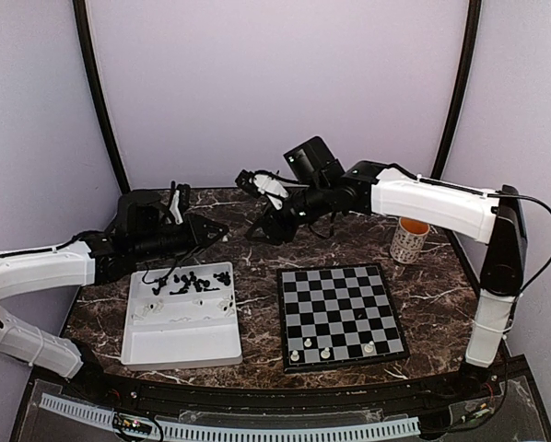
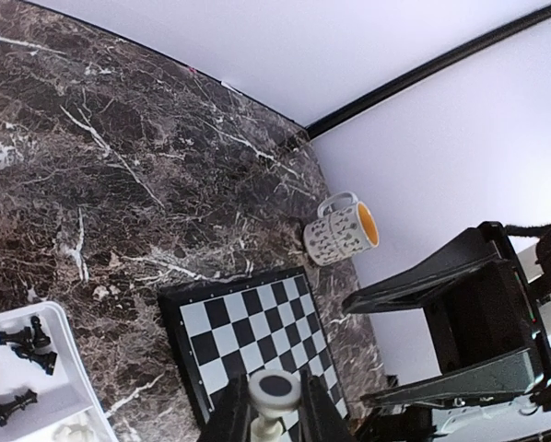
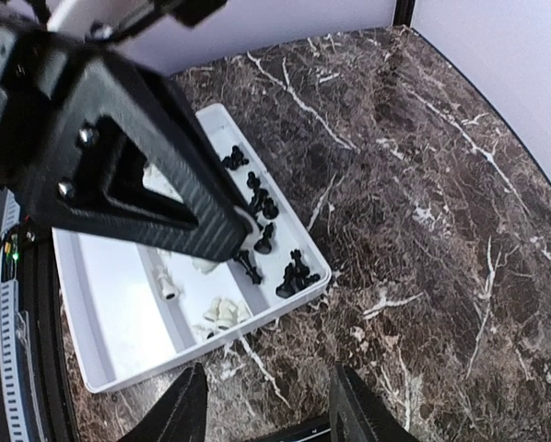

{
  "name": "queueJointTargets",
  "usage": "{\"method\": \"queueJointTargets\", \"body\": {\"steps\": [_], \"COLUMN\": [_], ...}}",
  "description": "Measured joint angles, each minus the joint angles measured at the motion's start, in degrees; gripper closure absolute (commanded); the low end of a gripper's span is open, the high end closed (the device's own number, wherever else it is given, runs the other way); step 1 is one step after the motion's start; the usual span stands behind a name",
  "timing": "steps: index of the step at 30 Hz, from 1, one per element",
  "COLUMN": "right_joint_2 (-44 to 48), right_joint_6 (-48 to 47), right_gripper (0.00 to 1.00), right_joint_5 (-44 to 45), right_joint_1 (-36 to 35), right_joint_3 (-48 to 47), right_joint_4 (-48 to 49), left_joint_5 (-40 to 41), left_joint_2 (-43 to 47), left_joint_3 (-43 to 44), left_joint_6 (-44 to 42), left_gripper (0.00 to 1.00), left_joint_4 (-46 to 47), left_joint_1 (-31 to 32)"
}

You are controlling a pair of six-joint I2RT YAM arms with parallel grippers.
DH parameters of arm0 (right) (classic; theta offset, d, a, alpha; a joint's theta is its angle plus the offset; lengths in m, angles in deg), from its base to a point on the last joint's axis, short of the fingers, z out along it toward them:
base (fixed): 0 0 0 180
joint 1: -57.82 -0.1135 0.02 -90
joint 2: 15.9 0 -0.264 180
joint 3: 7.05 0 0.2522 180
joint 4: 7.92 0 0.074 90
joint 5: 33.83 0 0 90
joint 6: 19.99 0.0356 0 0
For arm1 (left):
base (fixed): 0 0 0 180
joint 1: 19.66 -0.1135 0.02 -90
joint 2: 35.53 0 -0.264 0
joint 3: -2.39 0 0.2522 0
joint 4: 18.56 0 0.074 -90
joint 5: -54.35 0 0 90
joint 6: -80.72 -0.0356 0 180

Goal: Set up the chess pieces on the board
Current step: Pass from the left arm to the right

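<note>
The board (image 1: 342, 313) lies right of centre, with four white chess pieces (image 1: 325, 352) on its two nearest rows. The other chess pieces lie in the white tray (image 1: 183, 345): black ones (image 1: 194, 281) at its far end, white ones beside them. My left gripper (image 1: 220, 236) hangs above the tray's far right corner. In the left wrist view it (image 2: 274, 412) is shut on a white chess piece (image 2: 274, 391), with the board (image 2: 243, 336) below. My right gripper (image 1: 257, 224) hovers just right of the left one. It (image 3: 271, 414) is open and empty over the marble beside the tray (image 3: 100, 313).
A patterned mug (image 1: 409, 239) with an orange inside stands at the back right, beyond the board; it also shows in the left wrist view (image 2: 342, 230). The left gripper's black frame (image 3: 119, 157) fills the upper left of the right wrist view. The two grippers are close together.
</note>
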Motion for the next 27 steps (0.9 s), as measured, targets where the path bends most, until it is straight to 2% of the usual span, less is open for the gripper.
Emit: {"method": "queueJointTargets", "body": {"steps": [6, 14, 19, 27], "right_joint_2": [-1.05, -2.93, -4.11, -5.49], "right_joint_6": [3.17, 3.52, 2.78, 3.10], "right_gripper": [0.53, 0.53, 0.54, 0.62], "right_joint_5": [0.33, 4.13, 7.63, 11.65], "right_joint_1": [-0.57, -4.72, -7.48, -8.22], "right_joint_3": [-2.71, -3.67, -5.44, -7.02], "right_joint_4": [3.93, 5.09, 5.29, 5.68], "left_joint_5": [2.58, 3.56, 2.89, 2.40], "left_joint_2": [1.11, 1.77, 1.62, 1.60], "left_joint_3": [-6.86, -10.75, -11.52, -13.00], "left_joint_6": [12.44, 24.17, 29.29, 32.98], "left_gripper": [0.85, 0.85, 0.86, 0.86], "left_joint_4": [9.88, 19.82, 25.11, 28.48], "left_joint_1": [0.00, 0.00, 0.00, 0.00]}}
